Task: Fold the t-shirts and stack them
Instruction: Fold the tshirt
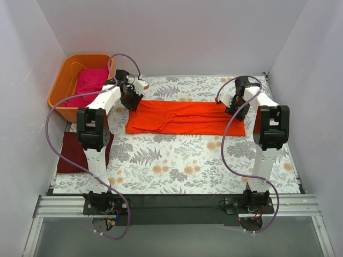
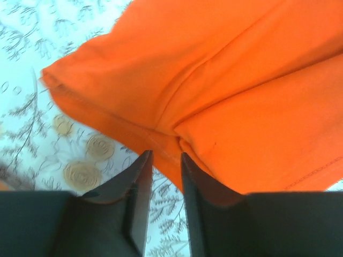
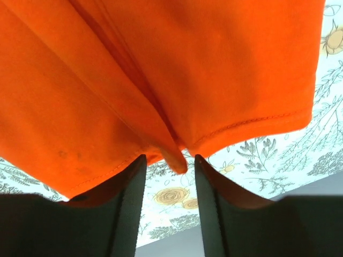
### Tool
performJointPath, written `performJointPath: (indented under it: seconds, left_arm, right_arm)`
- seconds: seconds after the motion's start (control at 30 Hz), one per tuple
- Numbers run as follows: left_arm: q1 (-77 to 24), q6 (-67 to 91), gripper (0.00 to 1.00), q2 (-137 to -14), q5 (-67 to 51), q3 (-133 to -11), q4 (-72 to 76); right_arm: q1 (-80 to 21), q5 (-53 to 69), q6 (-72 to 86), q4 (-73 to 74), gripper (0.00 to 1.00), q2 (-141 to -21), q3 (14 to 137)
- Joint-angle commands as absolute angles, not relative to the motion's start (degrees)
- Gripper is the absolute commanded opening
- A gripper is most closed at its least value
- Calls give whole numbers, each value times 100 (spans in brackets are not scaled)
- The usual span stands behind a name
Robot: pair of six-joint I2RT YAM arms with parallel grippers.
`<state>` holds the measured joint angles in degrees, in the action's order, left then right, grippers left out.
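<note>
parted, holding nothing, at left gripper point(image 2: 166, 156) and right gripper point(image 3: 170, 158); poised at opposite ends of orange-red t-shirt point(image 1: 185, 116), likely so its fold lies flat.

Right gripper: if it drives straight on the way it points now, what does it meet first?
The orange-red t-shirt: its hem sits right at the right gripper's parted fingertips. Probably the flowered table cover lies just beneath.
</note>
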<state>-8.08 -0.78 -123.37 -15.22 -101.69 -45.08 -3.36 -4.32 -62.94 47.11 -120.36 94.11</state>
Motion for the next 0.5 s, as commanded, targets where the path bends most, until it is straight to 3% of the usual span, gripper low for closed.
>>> performJointPath:
  seconds: [0.0, 0.2, 0.23, 0.33, 0.47]
  left_arm:
    - [-510, 570, 32, -12015, -1773, -10590, -4955]
    - [-246, 791, 43, -11286, -2417, -10206, -5843]
    - [-237, 791, 51, -11216, -2460, -10056, -5862]
    - [-220, 800, 60, -11022, -2426, -9511, -5784]
    - [-220, 914, 65, -11206, -2364, -9395, -5923]
  right_arm:
    - [-150, -300, -5907, 5158, 50, -11585, 9825]
    - [369, 658, -4845, 6317, 52, -11215, 9783]
    - [439, 790, -4730, 6406, 52, -11197, 9669]
    - [632, 1230, -4334, 6530, 53, -11144, 9256]
    - [764, 1485, -3877, 6548, 51, -11276, 9097]
